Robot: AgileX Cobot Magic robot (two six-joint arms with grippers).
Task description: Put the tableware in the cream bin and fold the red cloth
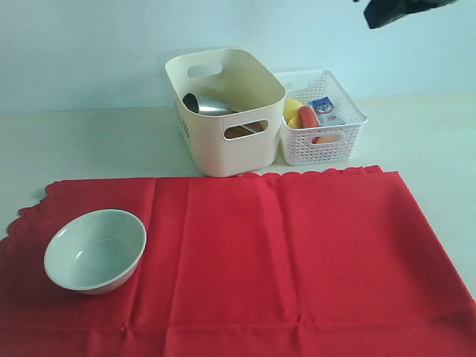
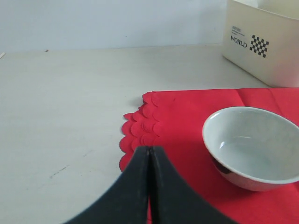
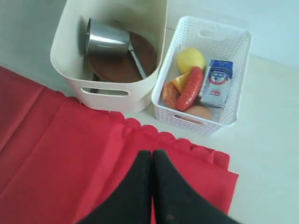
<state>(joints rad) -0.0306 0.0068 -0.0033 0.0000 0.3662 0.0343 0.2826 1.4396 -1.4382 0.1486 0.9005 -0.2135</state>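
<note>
The red cloth (image 1: pixel 297 245) lies spread flat across the table front. A pale bowl (image 1: pixel 95 251) stands upright on its left part. Behind it, the cream bin (image 1: pixel 223 152) holds a steel cup (image 3: pixel 106 38) lying on its side, a brown plate (image 3: pixel 126 65) and a knife (image 3: pixel 137 58). My left gripper (image 2: pixel 150 149) is shut and empty over the cloth's scalloped corner (image 2: pixel 140 126), the bowl (image 2: pixel 252 144) beside it. High above the cloth's far edge (image 3: pixel 187 149), my right gripper (image 3: pixel 152 153) is shut on nothing.
A white lattice basket (image 1: pixel 321 149) stands right of the cream bin with a lemon (image 3: pixel 190 58), sausage (image 3: pixel 190 88), milk carton (image 3: pixel 218 83) and egg (image 3: pixel 198 112). A dark part of the right arm (image 1: pixel 401 9) shows at the exterior view's top edge.
</note>
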